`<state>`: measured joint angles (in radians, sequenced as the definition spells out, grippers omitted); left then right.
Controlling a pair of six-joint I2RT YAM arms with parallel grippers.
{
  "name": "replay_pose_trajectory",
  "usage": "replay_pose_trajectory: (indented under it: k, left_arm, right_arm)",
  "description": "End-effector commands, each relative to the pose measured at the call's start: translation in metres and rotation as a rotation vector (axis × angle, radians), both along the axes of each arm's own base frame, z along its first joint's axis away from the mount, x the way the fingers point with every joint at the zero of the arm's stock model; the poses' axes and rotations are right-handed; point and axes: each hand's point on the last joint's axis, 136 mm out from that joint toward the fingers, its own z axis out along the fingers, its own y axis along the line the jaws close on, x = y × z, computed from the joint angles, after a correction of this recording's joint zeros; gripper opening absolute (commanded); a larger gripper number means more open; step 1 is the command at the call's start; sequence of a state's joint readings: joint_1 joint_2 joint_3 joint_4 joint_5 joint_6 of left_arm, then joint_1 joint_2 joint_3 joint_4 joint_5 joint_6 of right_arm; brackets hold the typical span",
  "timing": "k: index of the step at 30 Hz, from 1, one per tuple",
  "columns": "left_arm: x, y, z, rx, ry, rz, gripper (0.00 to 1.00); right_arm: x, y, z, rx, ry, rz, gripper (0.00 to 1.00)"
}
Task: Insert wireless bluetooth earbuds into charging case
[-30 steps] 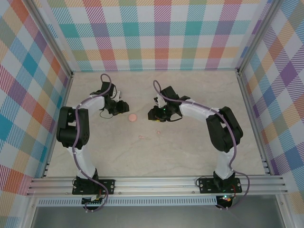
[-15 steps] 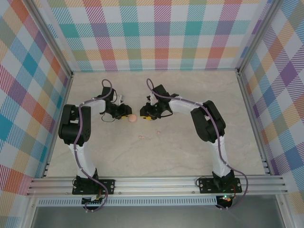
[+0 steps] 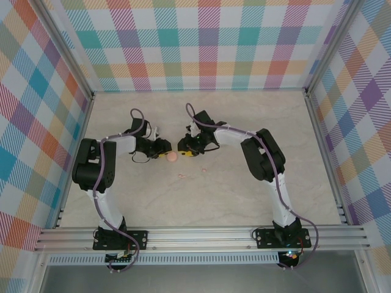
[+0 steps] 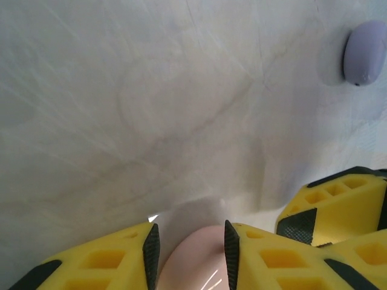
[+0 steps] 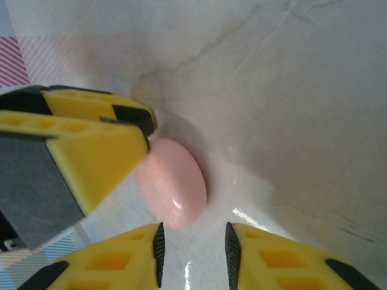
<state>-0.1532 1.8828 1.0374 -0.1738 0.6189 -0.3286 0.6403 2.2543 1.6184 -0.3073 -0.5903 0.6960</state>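
Claws flank one small pink charging case (image 3: 173, 157) on the marbled desk (image 3: 244, 201), roughly mid-width and toward the far side, with plaid walls (image 3: 201, 43) all round. From overhead, the left claw (image 3: 162, 148) sits just to the case's left and the right claw (image 3: 184, 148) just to its right. Both are a touch farther back than the case, their yellow tips nearly facing each other. The case lies on the desk looking like a smooth, glossy pebble, and it appears shut. On the left wrist camera, that claw's fingers (image 4: 97, 263) stand a little apart, with the rounded pink edge of the case showing in the gap at the bottom of the view. I cannot tell whether the pads actually press on it. The other claw's yellow tip pokes in at the right, and what looks like one of the earbuds lies farther out on the desk, well apart from both claws. On the right wrist camera, its own fingers (image 5: 284, 260) are parted by a narrow gap, and the pink case rests on the desk just ahead of them. The left claw's tip is right against the case's edge. Two tiny pink earbuds (image 3: 182, 176) lie loose on the desk, nearer the arm bases than the case and apart from it, too small to make out further.
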Motion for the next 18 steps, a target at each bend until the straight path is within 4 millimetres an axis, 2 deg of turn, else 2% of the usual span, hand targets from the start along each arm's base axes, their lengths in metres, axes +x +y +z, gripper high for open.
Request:
replay_pose_trajectory:
  k: [1, 6, 11, 18]
  left_arm:
    - [-0.010, -0.001, 0.005, 0.000, 0.024, 0.018, 0.37]
    - [-0.014, 0.002, 0.011, 0.028, 0.006, -0.002, 0.43]
    - [-0.015, 0.007, 0.014, 0.059, -0.003, -0.010, 0.43]
    - [-0.018, 0.005, 0.016, 0.047, -0.008, -0.020, 0.37]
  right_arm:
    - [-0.007, 0.009, -0.004, 0.023, 0.031, 0.037, 0.31]
    - [-0.014, 0.011, -0.004, -0.002, 0.028, 0.050, 0.31]
    - [-0.022, 0.007, -0.004, -0.033, 0.005, 0.058, 0.31]
    - [-0.029, 0.006, -0.003, -0.029, 0.002, 0.074, 0.29]
